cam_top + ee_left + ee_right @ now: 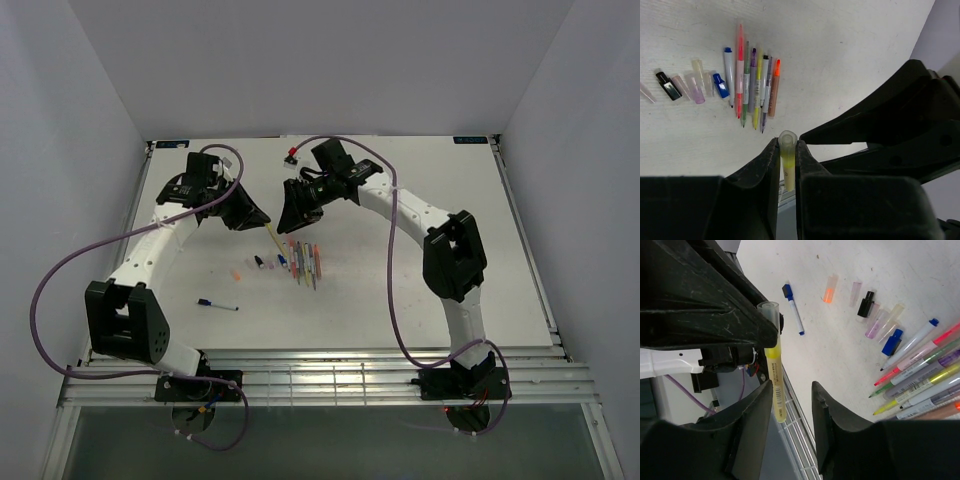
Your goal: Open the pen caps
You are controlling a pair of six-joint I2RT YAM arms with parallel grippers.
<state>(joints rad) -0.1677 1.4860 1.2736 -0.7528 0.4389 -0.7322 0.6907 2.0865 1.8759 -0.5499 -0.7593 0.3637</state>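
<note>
A yellow pen with a clear cap hangs above the table. My left gripper is shut on its capped end, and the clear cap tip pokes out between the fingers. My right gripper is open, its jaws still just short of the pen's barrel. From above, the left gripper and right gripper nearly meet by the yellow pen. Several uncapped pens lie in a row. Loose pen caps lie beside them: black, blue, pinkish clear.
A lone pen with a blue cap lies apart at front left on the white table. An orange cap sits near it. A slatted metal rail runs along the near edge. Purple cables loop beside both arms.
</note>
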